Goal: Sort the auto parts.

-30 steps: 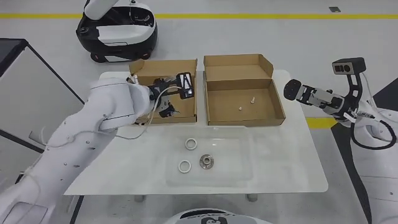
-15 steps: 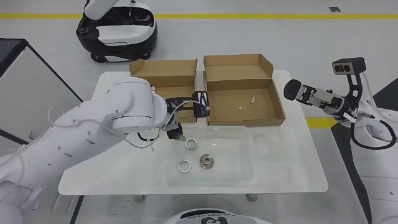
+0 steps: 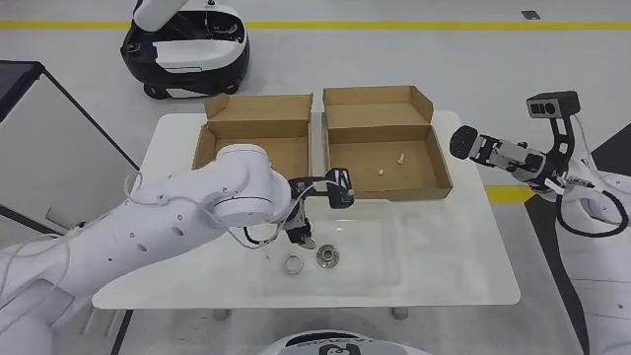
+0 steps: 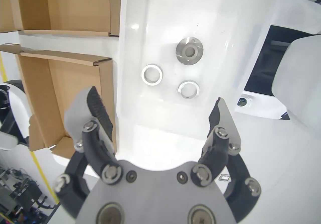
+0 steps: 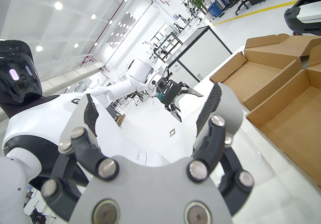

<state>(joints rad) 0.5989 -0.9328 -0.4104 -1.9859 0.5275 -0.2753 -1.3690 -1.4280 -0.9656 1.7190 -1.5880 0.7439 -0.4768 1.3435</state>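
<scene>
- Top view: the left gripper point(image 3: 299, 229) hangs just left of the frame's centre, over the left end of the clear tray point(image 3: 370, 261) on the table point(image 3: 473, 256). The robot-side ring point(image 3: 293, 264) lies just below it in the frame, and the flanged hub point(image 3: 326, 254) is just right of that ring.
- Left wrist view: the fingers are spread wide with nothing between them. The box-side ring point(image 4: 152, 75), the robot-side ring and the hub all lie flat on the tray, a little ahead of the fingertips and within the span of the opening.
- The two rings lie near each other but apart. The hub is farthest from the fingertips.
- These parts are round and have no long axis, so wrist turn probably matters little. The move likely turns on centring over one rim and coming straight down.
- The right gripper point(image 3: 463, 143) sits at the frame's right, beyond the right box point(image 3: 419, 177) and well apart from the tray. Its own view shows its fingers spread and empty.
- The left arm is clearly the nearer one, and the left box point(image 3: 251, 148) lies just above it in the frame.
</scene>
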